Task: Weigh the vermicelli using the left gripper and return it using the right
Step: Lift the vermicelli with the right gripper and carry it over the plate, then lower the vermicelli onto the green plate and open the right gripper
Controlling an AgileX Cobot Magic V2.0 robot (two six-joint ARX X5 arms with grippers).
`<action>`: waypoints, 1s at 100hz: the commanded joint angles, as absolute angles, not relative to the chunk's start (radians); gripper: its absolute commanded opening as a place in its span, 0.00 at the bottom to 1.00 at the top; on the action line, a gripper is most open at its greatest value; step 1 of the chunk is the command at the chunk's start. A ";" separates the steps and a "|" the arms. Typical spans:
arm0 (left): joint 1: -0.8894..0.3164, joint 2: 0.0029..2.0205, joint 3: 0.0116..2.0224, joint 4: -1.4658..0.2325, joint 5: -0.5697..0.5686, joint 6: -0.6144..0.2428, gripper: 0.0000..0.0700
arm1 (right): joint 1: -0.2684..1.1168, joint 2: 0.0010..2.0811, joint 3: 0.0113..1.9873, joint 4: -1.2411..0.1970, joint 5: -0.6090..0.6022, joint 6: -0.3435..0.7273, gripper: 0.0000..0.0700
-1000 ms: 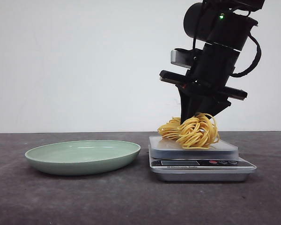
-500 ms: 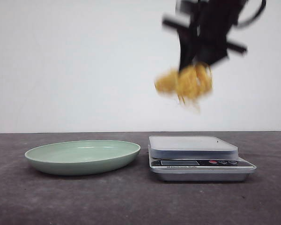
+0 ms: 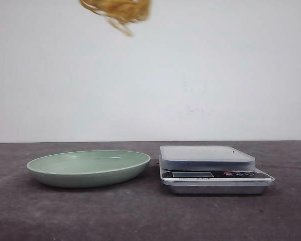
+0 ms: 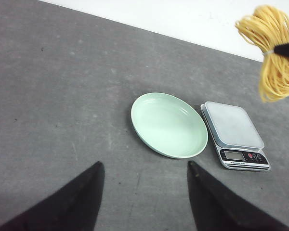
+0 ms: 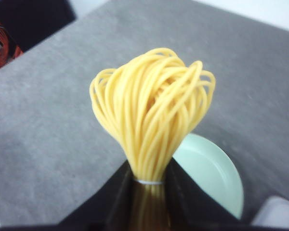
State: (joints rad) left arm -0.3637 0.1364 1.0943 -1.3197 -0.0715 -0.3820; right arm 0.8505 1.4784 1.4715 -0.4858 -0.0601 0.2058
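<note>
Vermicelli [image 3: 118, 9]: blurred clump at the 12 o'clock edge of the front view, high above the plate [image 3: 89, 168]; off the scale [image 3: 214, 168].
Right gripper [image 5: 147, 185]: fingers closed on the bundle's tied neck, loops fanning above them.
Left gripper [image 4: 144, 192]: fingers spread wide, nothing between them, above the table [image 4: 62, 96].
Plate: on the table, just beside the scale, at its 9 o'clock in the front view.
Scale platform: bare.
</note>
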 commanded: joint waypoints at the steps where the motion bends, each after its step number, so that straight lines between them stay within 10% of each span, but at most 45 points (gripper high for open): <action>1: -0.365 0.136 1.104 -1.310 -0.071 -0.376 0.44 | 0.862 1.524 1.495 -0.468 -0.049 0.197 0.00; 100: -0.365 0.136 1.104 -1.322 -0.072 -0.387 0.44 | 0.817 2.015 1.497 -0.389 -0.057 0.228 0.00</action>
State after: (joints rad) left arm -0.3637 0.1364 1.0943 -1.3315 -0.0719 -0.3851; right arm 0.8158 1.9888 1.4750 -0.4080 -0.0532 0.2138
